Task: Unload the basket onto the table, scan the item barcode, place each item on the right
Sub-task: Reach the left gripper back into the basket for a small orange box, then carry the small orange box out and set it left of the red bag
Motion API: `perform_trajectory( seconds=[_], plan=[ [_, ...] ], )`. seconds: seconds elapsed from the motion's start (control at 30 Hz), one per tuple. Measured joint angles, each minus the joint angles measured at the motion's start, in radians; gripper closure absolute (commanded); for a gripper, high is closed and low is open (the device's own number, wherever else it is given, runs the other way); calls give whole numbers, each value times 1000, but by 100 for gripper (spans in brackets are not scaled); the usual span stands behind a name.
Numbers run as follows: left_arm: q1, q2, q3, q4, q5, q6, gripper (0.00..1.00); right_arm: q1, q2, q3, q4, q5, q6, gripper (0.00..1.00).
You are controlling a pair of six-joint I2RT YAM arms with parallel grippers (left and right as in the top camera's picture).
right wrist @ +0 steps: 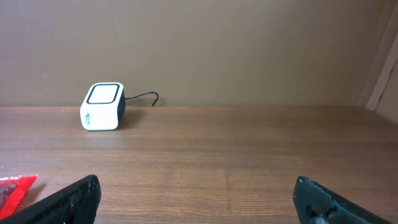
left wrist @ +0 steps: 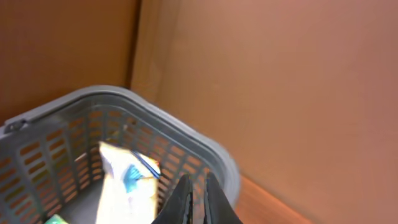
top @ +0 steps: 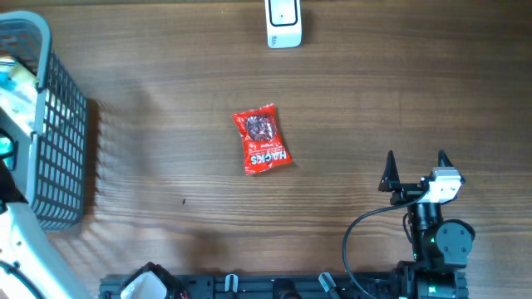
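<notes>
The item, a red snack packet (top: 262, 139), lies flat at the middle of the table; one red corner of it (right wrist: 13, 188) shows at the lower left of the right wrist view. The white barcode scanner (top: 283, 22) stands at the far edge, also seen as a white box (right wrist: 102, 106) with a cable. My right gripper (top: 416, 158) rests near the front right, open and empty, well right of the packet. In the left wrist view my left gripper (left wrist: 198, 182) is shut with nothing seen between its fingers, above the basket's rim.
A grey mesh basket (top: 62, 124) stands at the left edge. Inside the basket (left wrist: 155, 118) lies a white packet with blue print (left wrist: 127, 186). The left arm's white body covers the lower left corner. A wall rises behind the scanner.
</notes>
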Motion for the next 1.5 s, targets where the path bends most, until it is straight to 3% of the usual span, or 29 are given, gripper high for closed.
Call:
perform_trajectory(
  seconds=[0.03, 0.1, 0.13, 0.27, 0.5, 0.63, 0.87, 1.07, 1.1, 1.17, 1.2, 1.43, 1.5],
  plan=[
    [0, -3, 2, -13, 6, -9, 51, 0, 0, 0, 0, 0, 0, 0],
    [0, 24, 3, -57, 5, -23, 11, 0, 0, 0, 0, 0, 0, 0],
    [0, 55, 3, -79, -4, -23, 0, 0, 0, 0, 0, 0, 0, 0],
    [-1, 213, 3, -170, -95, -30, 0, 0, 0, 0, 0, 0, 0, 0],
    [-1, 397, 3, -263, -525, -26, 0, 0, 0, 0, 0, 0, 0, 0],
    [39, 528, 3, -310, -660, -21, 0, 0, 0, 0, 0, 0, 0, 0],
    [179, 636, 3, -263, -627, -12, 3, 0, 0, 0, 0, 0, 0, 0],
    [186, 733, 3, -170, -556, 21, 4, 0, 0, 0, 0, 0, 0, 0],
    [186, 746, 3, -155, -551, 24, 6, 0, 0, 0, 0, 0, 0, 0],
    [186, 760, 2, -116, -548, 25, 19, 0, 0, 0, 0, 0, 0, 0],
    [186, 761, 2, -98, -547, 29, 37, 0, 0, 0, 0, 0, 0, 0],
    [186, 761, 2, -61, -545, 34, 96, 0, 0, 0, 0, 0, 0, 0],
    [186, 761, 3, -76, -545, 37, 96, 0, 0, 0, 0, 0, 0, 0]
  ],
)
